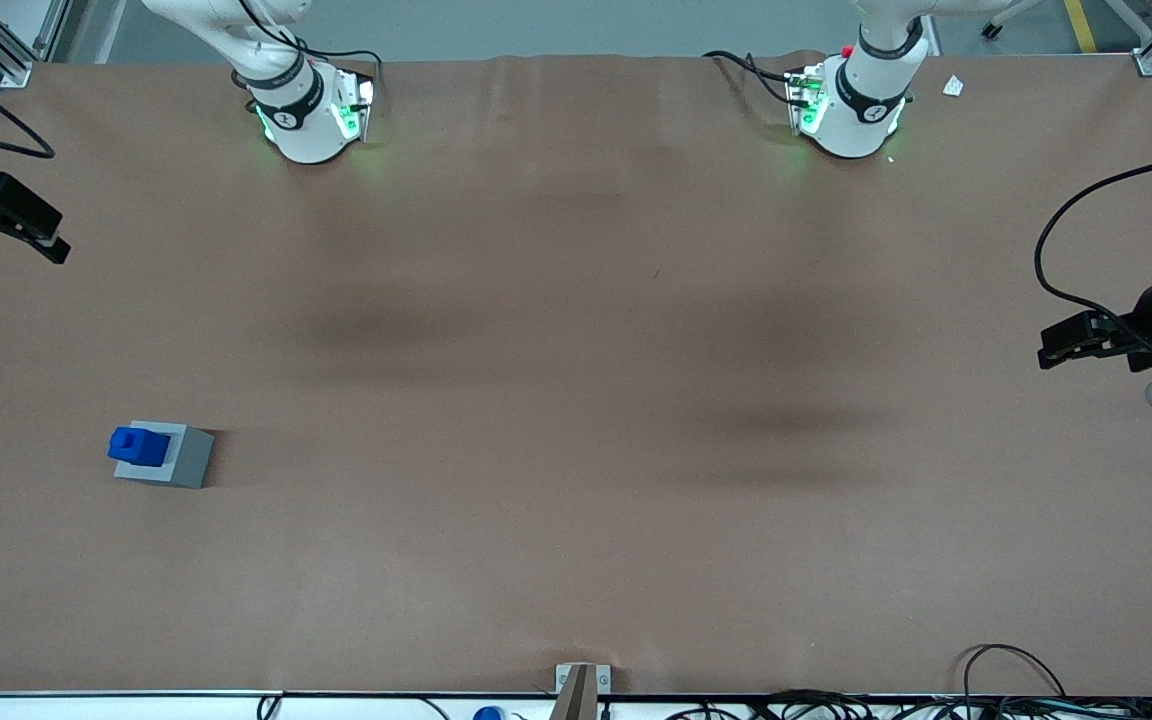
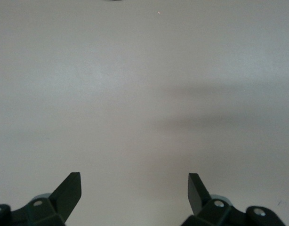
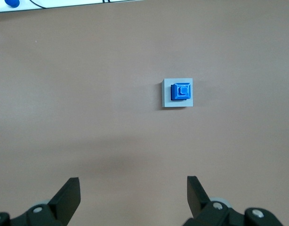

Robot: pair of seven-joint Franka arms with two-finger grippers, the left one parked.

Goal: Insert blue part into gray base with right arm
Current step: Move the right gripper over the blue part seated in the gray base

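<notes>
The blue part point(image 1: 139, 446) sits in the top of the gray base point(image 1: 186, 460), its smaller raised stub pointing up. They stand on the brown table toward the working arm's end. In the right wrist view the blue part point(image 3: 181, 91) shows from above, inside the gray base point(image 3: 177, 104). My right gripper point(image 3: 133, 186) is open and empty, high above the table and well apart from the block. In the front view the right gripper point(image 1: 36, 235) hangs at the table's end, farther from the camera than the block.
The two arm bases point(image 1: 311, 115) point(image 1: 851, 105) stand at the table's back edge. A metal bracket point(image 1: 581, 685) and cables point(image 1: 1016, 690) lie along the front edge. A small white scrap point(image 1: 953, 86) lies near the parked arm's base.
</notes>
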